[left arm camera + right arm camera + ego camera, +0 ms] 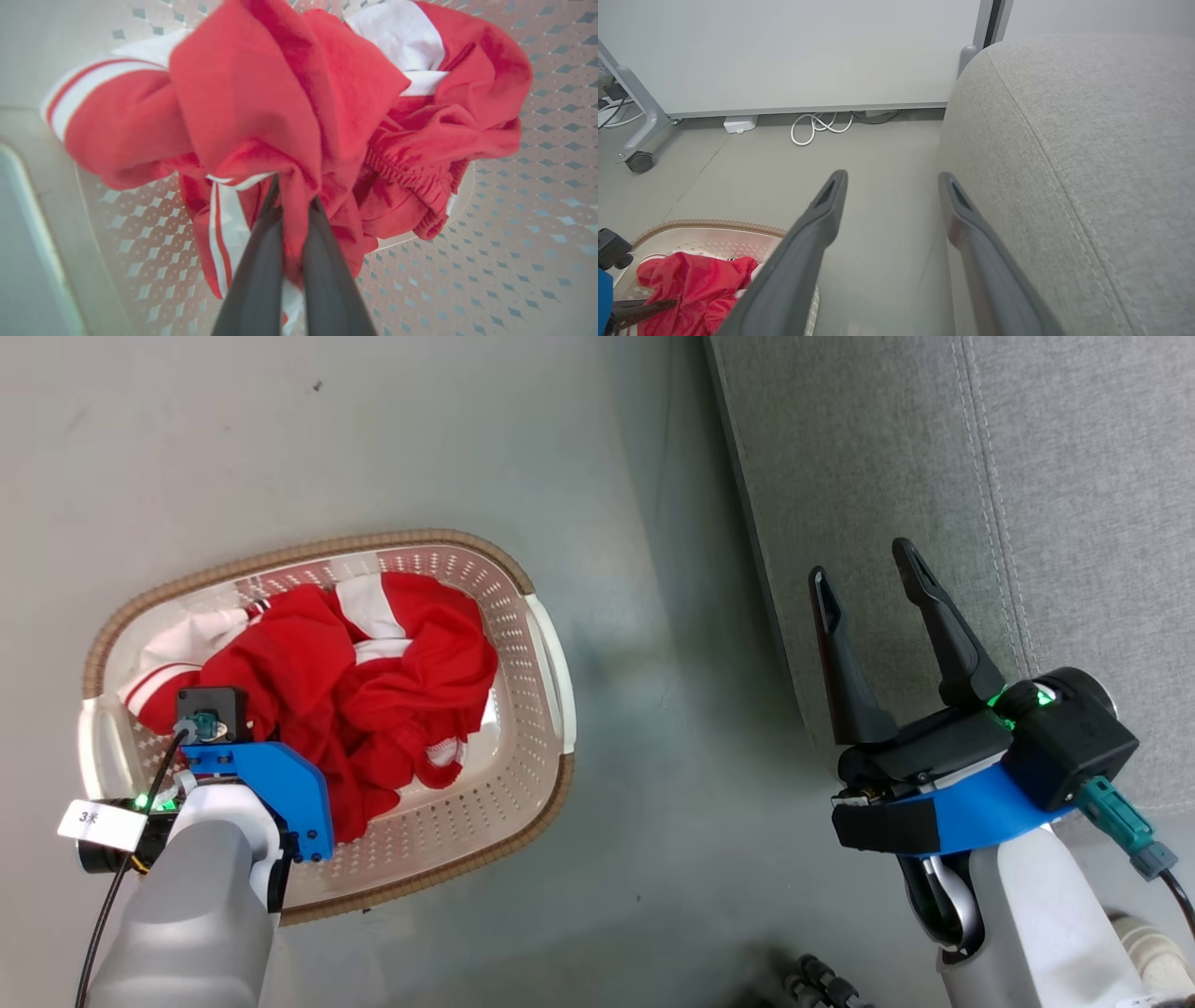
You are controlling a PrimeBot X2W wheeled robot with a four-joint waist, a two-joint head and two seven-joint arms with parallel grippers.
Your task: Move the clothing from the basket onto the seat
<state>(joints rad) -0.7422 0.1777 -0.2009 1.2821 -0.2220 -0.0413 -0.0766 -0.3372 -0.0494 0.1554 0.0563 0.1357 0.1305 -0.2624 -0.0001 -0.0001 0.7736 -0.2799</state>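
Note:
Red clothing with white stripes lies bunched in the cream basket on the floor. My left gripper reaches down into the basket and is shut on a fold of the red clothing, the fabric pinched between its two dark fingers. In the head view its fingers are hidden under the wrist and the cloth. The grey seat stands to the right. My right gripper hangs open at the seat's front edge with nothing between its fingers, and the right wrist view shows the seat beside it.
Bare grey floor separates the basket from the seat. Along the far wall lie a white cable coil, a small white box and a wheeled grey stand leg. The basket rim shows at lower left of the right wrist view.

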